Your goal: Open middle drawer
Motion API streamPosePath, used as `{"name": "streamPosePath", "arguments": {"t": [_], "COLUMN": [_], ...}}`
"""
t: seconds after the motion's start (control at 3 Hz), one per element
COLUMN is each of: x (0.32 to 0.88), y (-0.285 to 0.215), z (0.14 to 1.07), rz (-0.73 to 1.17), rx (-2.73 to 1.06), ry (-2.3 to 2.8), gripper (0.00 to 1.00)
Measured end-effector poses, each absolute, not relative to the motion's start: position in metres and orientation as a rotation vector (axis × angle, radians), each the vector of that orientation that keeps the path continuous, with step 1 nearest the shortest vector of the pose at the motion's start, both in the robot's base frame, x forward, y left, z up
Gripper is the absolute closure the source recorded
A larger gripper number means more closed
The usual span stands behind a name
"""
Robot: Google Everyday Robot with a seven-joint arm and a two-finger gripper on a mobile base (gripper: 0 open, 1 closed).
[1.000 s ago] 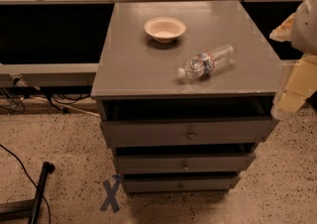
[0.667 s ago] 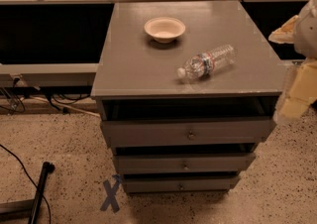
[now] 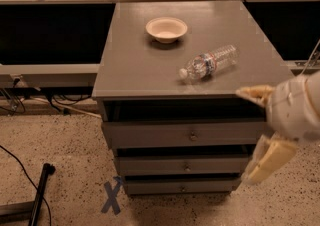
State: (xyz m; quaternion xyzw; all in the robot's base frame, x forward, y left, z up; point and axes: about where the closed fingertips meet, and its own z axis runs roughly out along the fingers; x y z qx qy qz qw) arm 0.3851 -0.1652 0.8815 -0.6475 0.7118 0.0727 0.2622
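Camera view, gripper (image 3: 246, 136) right of middle drawer (image 3: 150, 166), jaws spread, bottle (image 3: 210, 62), bowl (image 3: 166, 29) above

Your gripper (image 3: 246, 135) sits at the right edge of the frame, where its arm is cut off. Its lower jaw covers the right end of the middle drawer (image 3: 180, 166). The dark band above that front may be the drawer's inside, but nothing shows in it. The label of the bottle (image 3: 210, 62) on the counter (image 3: 130, 70) is too small to read.
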Motion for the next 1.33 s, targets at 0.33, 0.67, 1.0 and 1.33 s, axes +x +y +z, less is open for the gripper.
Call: {"name": "streamPosePath", "arguments": {"t": [0.33,0.67,1.0,1.33], "x": [0.373,0.375,0.372,0.36], "y": [-0.167,-0.162,-0.17,-0.189], "z": [0.854,0.856,0.807,0.719], "rz": [0.242,0.223,0.311,0.409], "rx": [-1.684,-1.732,-1.679,-1.533], "ry": [1.904,1.922,1.941,1.917], "gripper": [0.0,0.0,0.0,0.0]}}
